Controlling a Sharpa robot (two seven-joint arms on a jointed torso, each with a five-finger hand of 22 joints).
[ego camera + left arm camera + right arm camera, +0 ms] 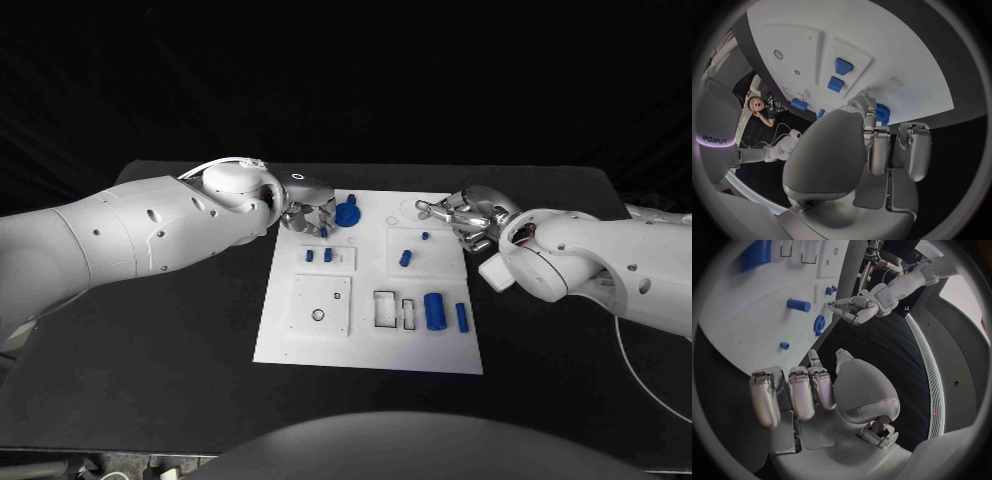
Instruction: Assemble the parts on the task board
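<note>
**Task board with blue parts, both robot hands at its far edge**

Nearest the camera: black bench (144,380), bearing the white task board (289,345) at its middle. On the board's near right, two blue cylinders (434,311) lying side by side, next to two rectangular slots (387,308). On the near left, a raised square plate (320,306) with a small dark ring. Further back, two small blue blocks (319,256) set in a left panel, and a short blue peg (407,258) on the right half, with a smaller blue piece (426,237) just beyond it. At the far left of the board, a blue gear-like part (346,213), just beside the left robot hand (307,217); contact between the two not discernible. Left robot hand over the board's far-left corner, fingers (878,150) curled in toward the thumb in the left wrist view, most likely holding a small blue piece. Right robot hand (464,213) at the board's far-right edge, fingers (798,392) extended side by side, holding nothing.
</note>
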